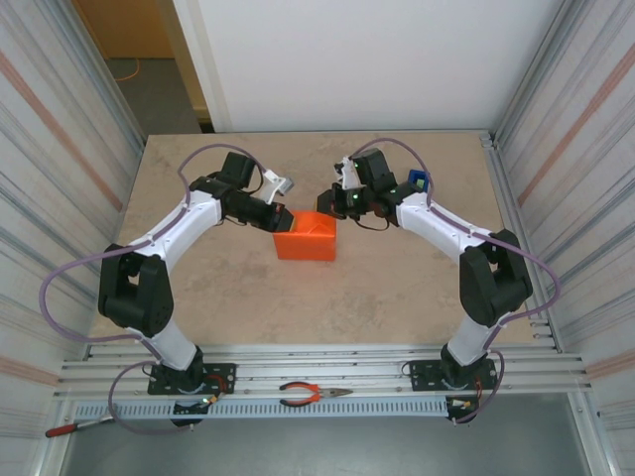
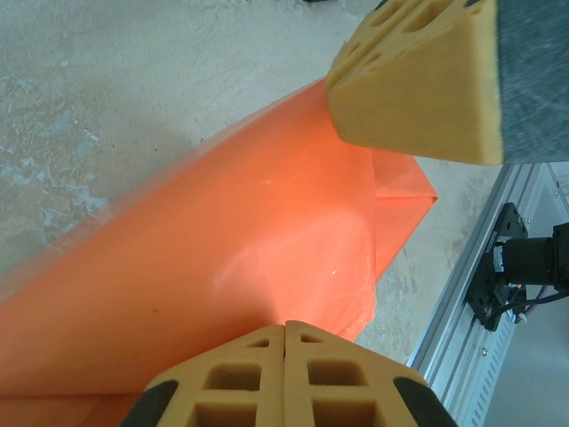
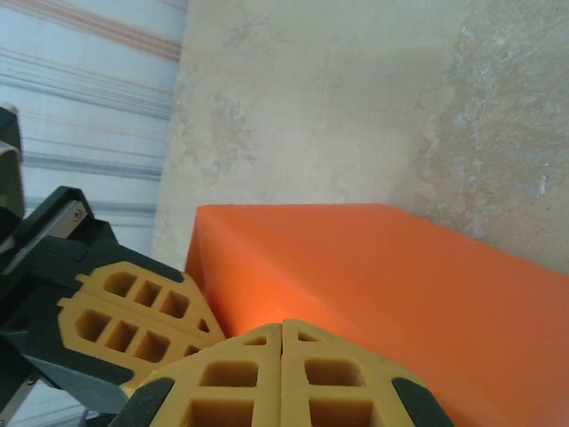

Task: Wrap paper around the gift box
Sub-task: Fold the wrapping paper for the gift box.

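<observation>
From the top view I read the left gripper (image 1: 281, 214) at the 10 o'clock corner of the parcel. Its yellow honeycomb fingers (image 2: 284, 378) are closed pad to pad in the left wrist view, and I see nothing between them. Whether the tips press on the parcel I cannot tell. At table centre stands the fairly tall cuboid gift box (image 1: 306, 238). The plain bright orange matte paper (image 2: 222, 267) is drawn over its top and sides, so I cannot separate the box skin from the sheet. One end shows a folded flap (image 2: 402, 191) that stands slightly off the beige tabletop (image 1: 397, 288) rather than lying flat. The right gripper (image 1: 332, 201) sits at the parcel's 1 o'clock edge, also fully closed with nothing visible in its grip. Its tips are just beside those of the left gripper. The blue tape dispenser (image 1: 418, 181) stands at 2 o'clock from the parcel, well apart from it. I judge the main wrap done. Still to do are creasing down the end flaps and, probably, taping the seams.
</observation>
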Motion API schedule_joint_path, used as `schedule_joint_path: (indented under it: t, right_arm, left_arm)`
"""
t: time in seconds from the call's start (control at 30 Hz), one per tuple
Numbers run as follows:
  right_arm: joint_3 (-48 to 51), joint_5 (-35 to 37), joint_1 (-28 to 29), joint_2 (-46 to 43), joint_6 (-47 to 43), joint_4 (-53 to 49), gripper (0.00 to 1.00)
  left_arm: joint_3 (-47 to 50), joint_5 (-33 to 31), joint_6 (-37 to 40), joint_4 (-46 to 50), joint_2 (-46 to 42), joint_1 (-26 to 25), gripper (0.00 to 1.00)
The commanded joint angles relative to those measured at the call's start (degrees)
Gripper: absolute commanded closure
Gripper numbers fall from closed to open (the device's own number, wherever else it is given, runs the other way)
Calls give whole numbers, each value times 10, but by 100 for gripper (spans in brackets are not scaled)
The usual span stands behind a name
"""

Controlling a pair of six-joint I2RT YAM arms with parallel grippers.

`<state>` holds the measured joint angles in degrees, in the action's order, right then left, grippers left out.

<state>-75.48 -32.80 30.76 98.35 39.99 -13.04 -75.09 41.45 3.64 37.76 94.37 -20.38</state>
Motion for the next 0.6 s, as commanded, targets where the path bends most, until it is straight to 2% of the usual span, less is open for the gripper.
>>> schedule_joint_path:
  t: [0.0,0.33,0.57]
  right_arm:
    - [-23,3,18,0,-4,-21,100]
    - [33,10,52,2,8,-3,100]
    - [85,21,54,-10,4,-1,100]
  left_arm:
    - [17,-2,0,8,-8,-4,100]
    - [16,7,-4,1,-11,-5,100]
    - [-24,77,-86,-56,-37,28,100]
